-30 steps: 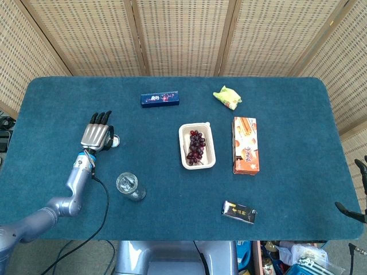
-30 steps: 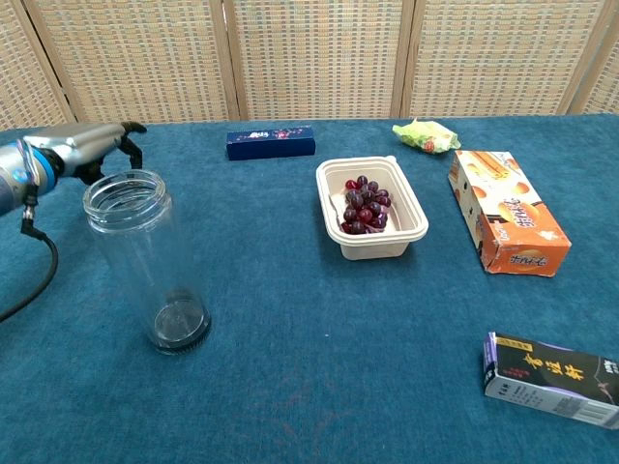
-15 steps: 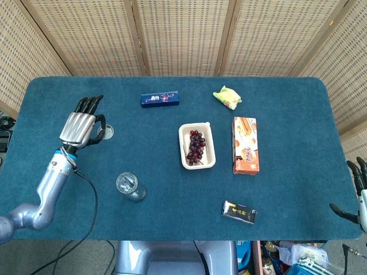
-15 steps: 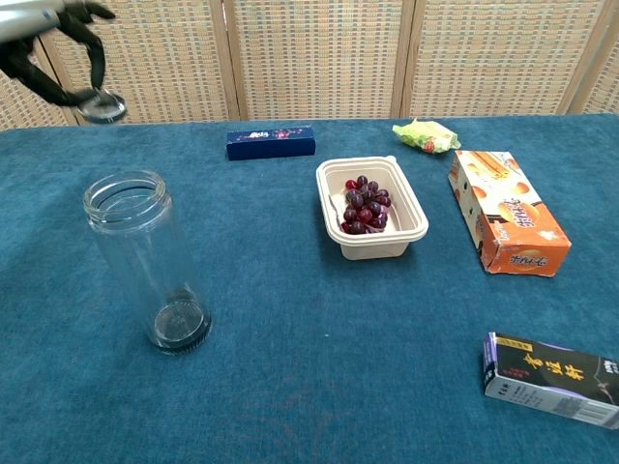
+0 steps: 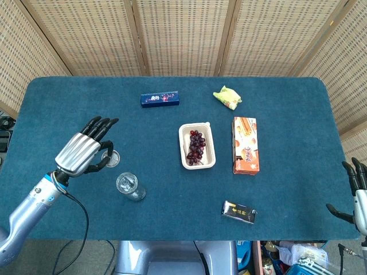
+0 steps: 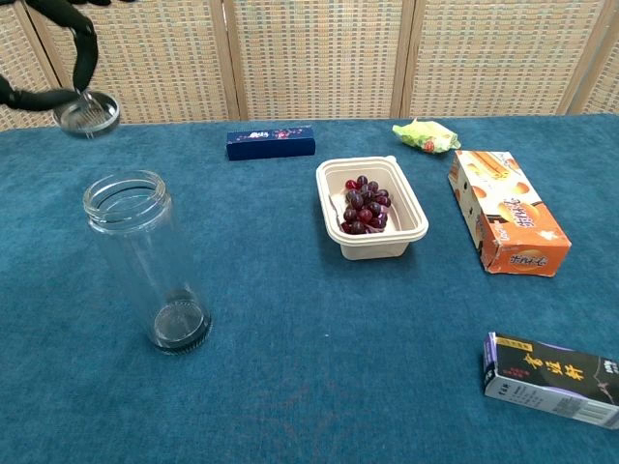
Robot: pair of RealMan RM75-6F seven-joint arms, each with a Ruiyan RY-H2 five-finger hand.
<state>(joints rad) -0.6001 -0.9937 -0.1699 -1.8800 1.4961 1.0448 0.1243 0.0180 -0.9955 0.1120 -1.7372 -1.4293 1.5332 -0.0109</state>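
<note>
Your left hand (image 5: 86, 150) hangs over the left part of the tabletop (image 5: 298, 103), pinching a small round metal strainer lid (image 6: 87, 112) between thumb and a finger, with the other fingers stretched out ahead. In the chest view the lid is clear of the cloth, held above and a little behind the mouth of the glass jar (image 6: 147, 259). The jar stands upright and open near the front-left edge, just beside your hand, nothing inside it as far as you can see. So the pick-up looks done: the lid is in your grasp and off the surface. What seems left is bringing it over the jar's rim and seating it.

Your right hand (image 5: 356, 195) sits off the front-right corner, fingers apart, holding nothing.

Further out, mid-table, a white tray of dark grapes (image 5: 196, 145) rests with an orange snack box (image 5: 245, 145) just beside it toward the right edge. A blue box (image 5: 160, 99) and a yellow-green packet (image 5: 227, 97) lie near the far edge, and a dark carton (image 5: 239, 212) near the front edge
</note>
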